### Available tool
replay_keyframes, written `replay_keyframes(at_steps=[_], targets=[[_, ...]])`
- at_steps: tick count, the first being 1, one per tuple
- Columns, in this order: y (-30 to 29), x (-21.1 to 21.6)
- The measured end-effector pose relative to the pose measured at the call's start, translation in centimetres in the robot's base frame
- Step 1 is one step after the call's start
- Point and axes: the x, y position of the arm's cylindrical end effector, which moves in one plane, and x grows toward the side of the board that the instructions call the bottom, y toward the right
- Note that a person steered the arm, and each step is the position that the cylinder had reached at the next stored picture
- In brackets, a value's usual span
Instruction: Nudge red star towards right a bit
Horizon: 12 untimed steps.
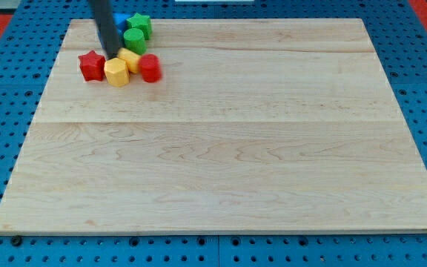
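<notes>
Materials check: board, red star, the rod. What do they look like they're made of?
Board: light wood, likely glued planks; visible grain and lengthwise seams, matte finish.
Red star: uniform opaque red, smooth, probably painted wood or plastic; the picture cannot settle which.
Rod: dark, smooth, faint sheen, plastic or coated metal. My tip sits just right of the star, above the yellow block.

The scene is bright and evenly lit, apparently from overhead, so the pale wooden table [221,141] shows its grain with no hard glare, and the small coloured blocks cast only faint, short shadows. The picture is low in resolution and slightly soft, most of all on the straight dark rod [105,26], whose edges smear a little.
</notes>
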Motion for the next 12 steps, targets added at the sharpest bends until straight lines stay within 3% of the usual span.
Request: replay_keyframes(at_steps=[1,3,5,6,8,11,12], targets=[[4.6,1.5],[6.0,5.7],[6.0,5.8],[6.0,9.4],[0.0,16.2],[-2.0,16.5],[-8.0,14.8]])
